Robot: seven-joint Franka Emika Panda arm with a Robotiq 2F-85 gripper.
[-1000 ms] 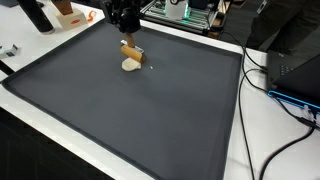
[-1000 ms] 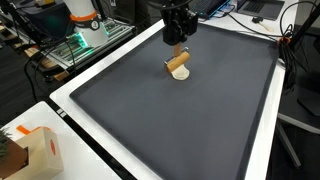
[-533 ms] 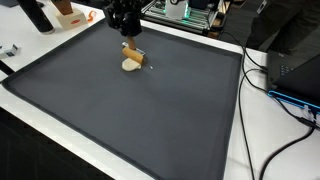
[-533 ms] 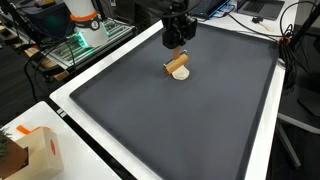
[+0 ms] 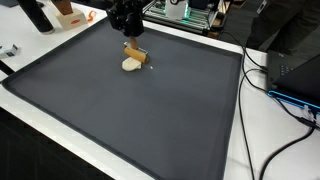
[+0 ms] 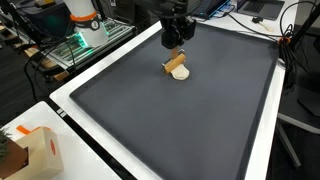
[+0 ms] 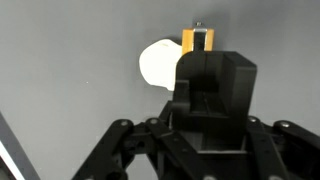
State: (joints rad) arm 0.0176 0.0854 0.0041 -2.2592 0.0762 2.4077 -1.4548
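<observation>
Gripper point(image 6: 175, 42) has crept a shade sideways since the earlier frame and holds the handle of the wooden roller, which lies against the white disc point(image 6: 181, 74) on the mat point(image 6: 170, 120); grip is shut; risk: an off-centre descent would skid the roller or snag the disc.

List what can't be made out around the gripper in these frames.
Gripper: shut on the roller's handle, but its fingertips can't be made out. Its own housing hides the tips in the wrist view, and it is dark and too small in both exterior views.
Roller: the lower part is hidden behind the housing in the wrist view.
White piece: the right edge is hidden by the housing. It is too small in the exterior views to tell what it is, or whether it touches the roller.
</observation>
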